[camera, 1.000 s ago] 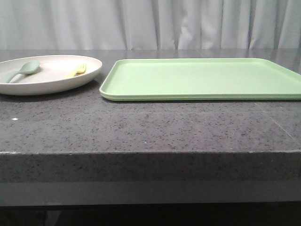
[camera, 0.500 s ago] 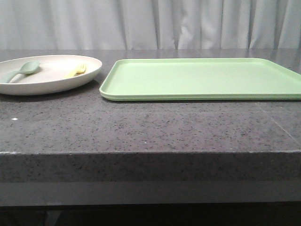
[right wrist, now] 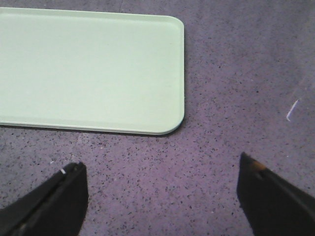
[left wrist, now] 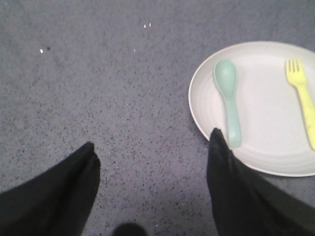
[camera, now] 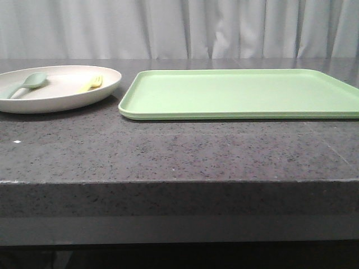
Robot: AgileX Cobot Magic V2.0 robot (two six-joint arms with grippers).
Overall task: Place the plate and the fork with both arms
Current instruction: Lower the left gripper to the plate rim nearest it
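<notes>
The cream plate [camera: 59,96] sits on the dark counter at the left, beside the light green tray [camera: 241,92]. The yellow fork [camera: 92,83] lies in the plate, with a sage-green spoon [camera: 25,84] to its left. In the left wrist view the plate [left wrist: 268,110], fork [left wrist: 302,98] and spoon [left wrist: 229,105] show. My left gripper [left wrist: 152,152] is open and empty over bare counter, one finger [left wrist: 221,152] at the plate's rim. My right gripper [right wrist: 160,169] is open and empty above bare counter near the tray's corner [right wrist: 98,69]. Neither gripper shows in the front view.
The speckled grey counter [camera: 179,151] ends in a front edge near the camera. A pale curtain hangs behind the table.
</notes>
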